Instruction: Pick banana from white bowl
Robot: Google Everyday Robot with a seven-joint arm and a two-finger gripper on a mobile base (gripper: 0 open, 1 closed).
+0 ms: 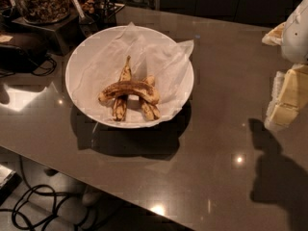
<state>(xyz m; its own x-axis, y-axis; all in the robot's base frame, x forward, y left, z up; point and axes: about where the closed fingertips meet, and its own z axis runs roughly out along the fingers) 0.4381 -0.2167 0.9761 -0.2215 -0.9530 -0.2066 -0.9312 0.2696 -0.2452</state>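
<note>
The white bowl point(86, 57), wide and shallow and lined with crinkled white paper, stands on the grey table left of centre. Three overripe bananas lie in it. The banana point(129, 89), the longest and arched one, lies crosswise on top of the other two. A slim straight banana point(124, 73) with a pointed stem runs under it towards the back. A short stubby banana point(150, 109) lies under its right end. My gripper point(288, 99) is at the right edge of the view, well to the right of the bowl and above the table, holding nothing that I can see.
A glass jar of nuts point(41, 1) on a dark stand point(53, 30) sits behind the bowl at the back left, with a dark object point(19, 52) beside it. The table's front edge point(120, 201) runs diagonally at the bottom left, with black cables point(33, 206) on the floor below.
</note>
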